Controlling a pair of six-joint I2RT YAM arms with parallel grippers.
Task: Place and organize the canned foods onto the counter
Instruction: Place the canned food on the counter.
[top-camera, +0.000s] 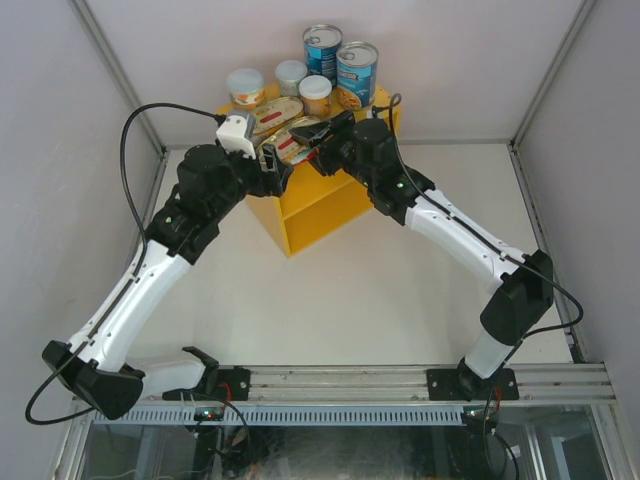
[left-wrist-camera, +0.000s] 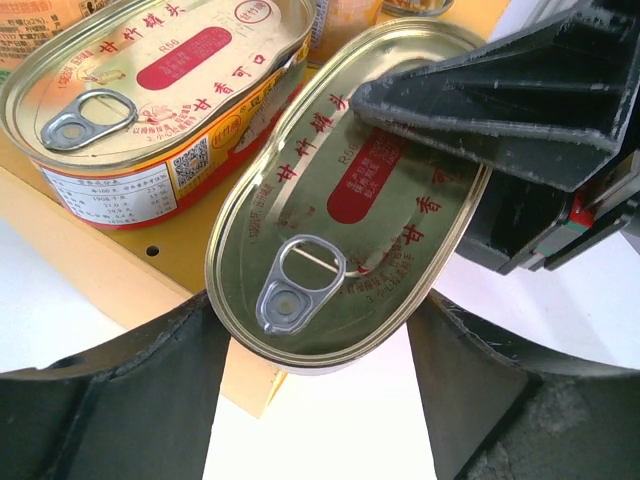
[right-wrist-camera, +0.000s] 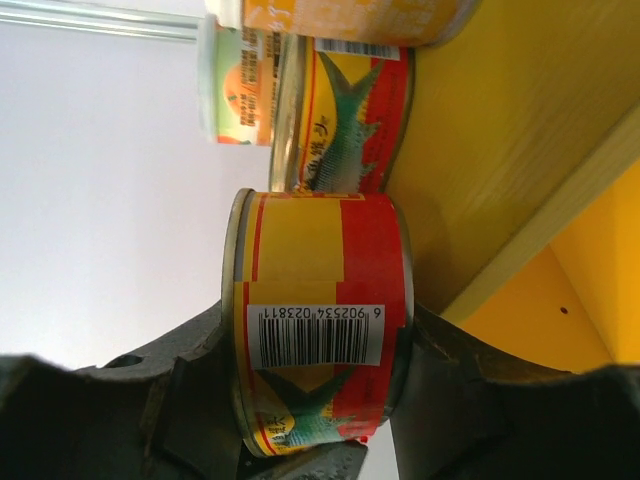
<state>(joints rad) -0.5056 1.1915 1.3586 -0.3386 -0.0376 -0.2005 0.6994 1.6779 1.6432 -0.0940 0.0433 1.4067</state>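
Note:
The yellow counter (top-camera: 330, 205) holds two tall blue cans (top-camera: 340, 60), three small pale-lidded cans (top-camera: 291, 75) and a flat oval tin (top-camera: 275, 112) on its top. A second oval tin (top-camera: 295, 140) with a red-yellow label sits at the top's front left edge, overhanging it (left-wrist-camera: 350, 210). My right gripper (right-wrist-camera: 315, 340) is around this tin, one finger on its lid (left-wrist-camera: 520, 100) and one under its base. My left gripper (left-wrist-camera: 315, 310) straddles the tin's near end, fingertips against its two long sides. Whether the tin rests on the counter I cannot tell.
The first oval tin (left-wrist-camera: 150, 90) lies just behind the held one, nearly touching it. A small can (right-wrist-camera: 235, 90) stands behind them. The counter's inner shelf (top-camera: 315, 215) opens toward the arms. A black cable (top-camera: 135, 130) loops off the left arm.

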